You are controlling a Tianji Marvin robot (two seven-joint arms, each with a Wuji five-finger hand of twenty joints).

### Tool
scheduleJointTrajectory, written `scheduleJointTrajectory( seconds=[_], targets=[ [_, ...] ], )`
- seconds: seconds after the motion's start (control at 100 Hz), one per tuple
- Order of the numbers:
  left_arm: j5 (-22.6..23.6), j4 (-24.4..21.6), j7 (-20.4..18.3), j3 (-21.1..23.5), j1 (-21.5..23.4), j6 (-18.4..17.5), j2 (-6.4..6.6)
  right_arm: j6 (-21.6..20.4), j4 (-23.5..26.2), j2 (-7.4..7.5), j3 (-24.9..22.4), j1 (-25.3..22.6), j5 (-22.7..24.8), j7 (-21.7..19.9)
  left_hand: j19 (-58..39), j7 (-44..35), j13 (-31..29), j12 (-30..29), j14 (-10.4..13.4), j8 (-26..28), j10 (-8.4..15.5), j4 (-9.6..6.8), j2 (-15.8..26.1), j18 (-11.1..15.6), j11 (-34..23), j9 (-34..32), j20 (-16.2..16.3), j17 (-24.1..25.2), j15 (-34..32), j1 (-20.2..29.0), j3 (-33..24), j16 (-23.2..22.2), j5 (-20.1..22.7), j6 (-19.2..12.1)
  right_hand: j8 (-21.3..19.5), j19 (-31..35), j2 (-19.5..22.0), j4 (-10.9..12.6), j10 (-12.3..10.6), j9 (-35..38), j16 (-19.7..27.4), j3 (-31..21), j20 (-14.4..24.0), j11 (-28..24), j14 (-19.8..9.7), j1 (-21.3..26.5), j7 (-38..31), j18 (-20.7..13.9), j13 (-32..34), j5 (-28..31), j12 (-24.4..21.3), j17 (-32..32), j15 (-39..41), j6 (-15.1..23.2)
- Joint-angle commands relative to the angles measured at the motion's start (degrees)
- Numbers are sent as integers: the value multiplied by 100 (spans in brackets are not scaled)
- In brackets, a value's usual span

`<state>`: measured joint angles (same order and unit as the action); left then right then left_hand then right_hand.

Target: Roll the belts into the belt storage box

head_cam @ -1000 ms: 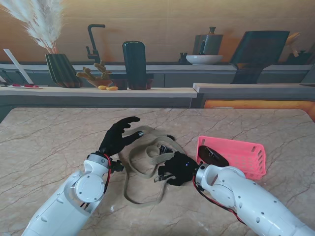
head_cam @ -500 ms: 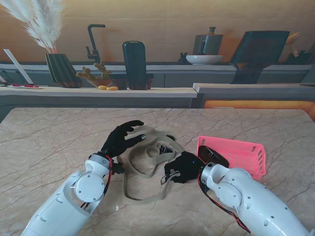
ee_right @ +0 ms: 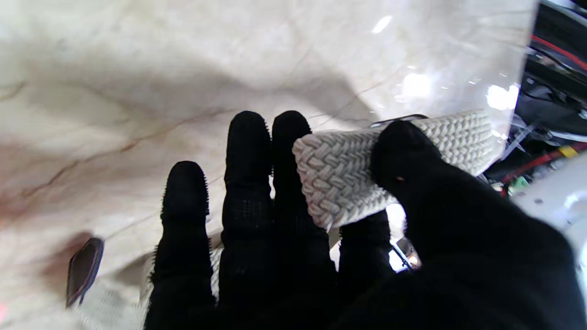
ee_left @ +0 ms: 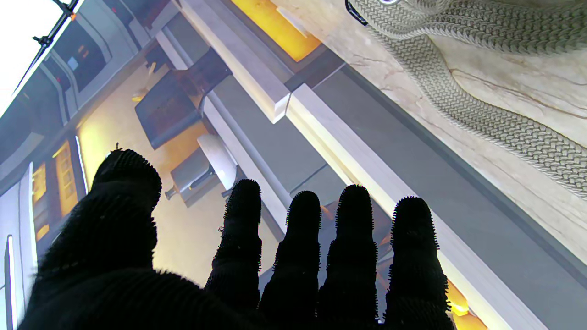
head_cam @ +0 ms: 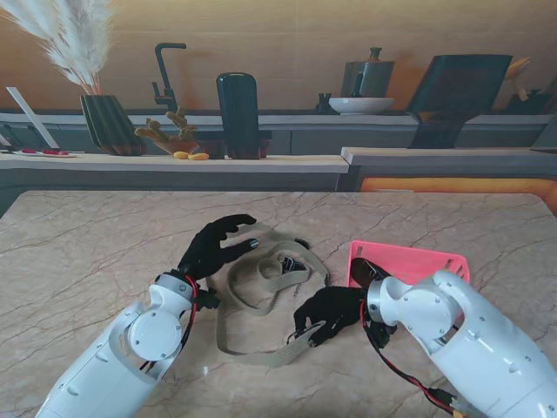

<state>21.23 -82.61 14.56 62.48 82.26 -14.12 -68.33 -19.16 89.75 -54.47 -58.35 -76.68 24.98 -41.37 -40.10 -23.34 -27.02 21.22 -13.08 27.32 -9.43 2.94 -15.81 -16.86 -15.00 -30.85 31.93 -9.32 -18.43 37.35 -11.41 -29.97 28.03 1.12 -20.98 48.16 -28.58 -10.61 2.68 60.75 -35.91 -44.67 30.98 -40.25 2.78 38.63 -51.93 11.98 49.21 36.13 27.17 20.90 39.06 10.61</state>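
Woven beige belt (head_cam: pixel 261 300) sprawled in loose loops mid-surface, between both arms, not yet coiled. One end pinched in the right hand (head_cam: pixel 329 312): thumb pressing the braid flat against the fingers (ee_right: pixel 250 151), probably as the core for starting a roll. Buckle hardware glinting by the palm, details unclear. Left hand (head_cam: pixel 215 246) hovering at the belt's far-left loop, fingers (ee_left: pixel 300 229) spread and holding nothing, likely ready to steady the slack. Pink belt storage box (head_cam: pixel 409 261) just right of the belt, partly hidden by the right arm, something dark inside. Marble surface (head_cam: pixel 96 235) beneath; dark vase (head_cam: pixel 238 113) on the far counter.
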Motion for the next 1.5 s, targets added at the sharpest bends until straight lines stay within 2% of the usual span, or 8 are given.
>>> scheduleJointTrajectory(
  seconds=[0.0, 0.3, 0.62, 0.87, 1.01, 1.12, 1.35, 1.49],
  targets=[
    [24, -48, 29, 2, 48, -37, -8, 206, -38, 10, 58, 109, -91, -4, 90, 181, -2, 6, 7, 72, 4, -181, 127, 81, 172, -66, 13, -26, 53, 119, 53, 33, 20, -89, -467, 23, 659, 291, 177, 15, -174, -213, 263, -271, -56, 437, -637, -134, -78, 541, 111, 85, 275, 378],
    [64, -68, 81, 20, 57, 0, -14, 826, -392, -121, 199, 180, -1092, 40, 91, 182, 22, 9, 28, 82, 15, -177, 132, 93, 178, -30, -13, -9, 59, 96, 24, 38, -2, -97, -432, 107, 796, 136, 234, -41, -269, 287, 504, -243, -44, 777, -546, -160, 10, 560, 19, 200, 426, 381],
    [267, -79, 271, 181, 98, -20, -15, 1815, -539, -474, 4, -5, -2732, 404, 94, 184, 53, 10, 56, 88, 27, -177, 143, 99, 176, 29, -23, 2, 74, 73, 14, 44, -63, -98, -518, -23, 905, 128, 307, -181, -240, 401, 514, -220, 72, 880, -574, -77, -184, 493, 27, -11, 314, 303],
    [545, -137, 502, 374, 200, -172, -6, 2189, -457, -740, -250, -246, -3508, 978, 110, 191, 89, 14, 97, 88, 66, -175, 179, 115, 166, 97, -25, 31, 85, 8, 49, 44, -153, -83, -679, -222, 968, 136, 302, -333, -146, 490, 505, -157, 82, 903, -546, -12, -355, 458, 42, -172, 90, 379],
    [802, -191, 522, 426, 287, -263, 41, 2228, -314, -839, -389, -376, -3615, 1370, 163, -129, 156, 35, 84, 344, 50, -176, 166, 95, 135, 149, -19, 110, 91, -30, 87, 27, -244, 79, -739, -290, 963, 133, 272, -314, -128, 510, 524, -147, 93, 913, -521, 16, -342, 468, 55, -193, 49, 391],
    [1302, -290, 591, 488, 417, -313, 118, 2182, -256, -859, -422, -388, -3508, 1541, 194, -355, 239, 61, 53, 669, 0, -177, 120, -8, 112, 256, 3, 206, 88, -116, 147, 7, -662, 338, -772, -312, 973, 131, 228, -288, -121, 522, 544, -147, 67, 911, -506, 18, -315, 477, 62, -175, 44, 419],
    [2772, -613, 856, 664, 746, -72, 355, 2244, -157, -985, -495, -451, -3301, 2195, -558, -443, -40, 273, -319, 825, -243, -162, 165, -347, -210, -238, 146, 129, -418, -239, 487, -250, -209, 697, -800, -332, 939, 131, 254, -260, -131, 501, 587, -159, 80, 928, -500, 51, -306, 513, 67, -178, 80, 386],
    [3363, -555, 1442, 648, 757, -32, 406, 2282, -107, -1042, -544, -482, -3152, 2508, -1673, -1363, -311, 985, -495, 1637, -320, -180, 192, -401, -1024, -700, 301, -23, -1141, -110, 715, -613, -114, 691, -797, -339, 923, 121, 262, -253, -134, 478, 604, -172, 92, 930, -500, 64, -303, 527, 65, -188, 105, 368]
  ],
)
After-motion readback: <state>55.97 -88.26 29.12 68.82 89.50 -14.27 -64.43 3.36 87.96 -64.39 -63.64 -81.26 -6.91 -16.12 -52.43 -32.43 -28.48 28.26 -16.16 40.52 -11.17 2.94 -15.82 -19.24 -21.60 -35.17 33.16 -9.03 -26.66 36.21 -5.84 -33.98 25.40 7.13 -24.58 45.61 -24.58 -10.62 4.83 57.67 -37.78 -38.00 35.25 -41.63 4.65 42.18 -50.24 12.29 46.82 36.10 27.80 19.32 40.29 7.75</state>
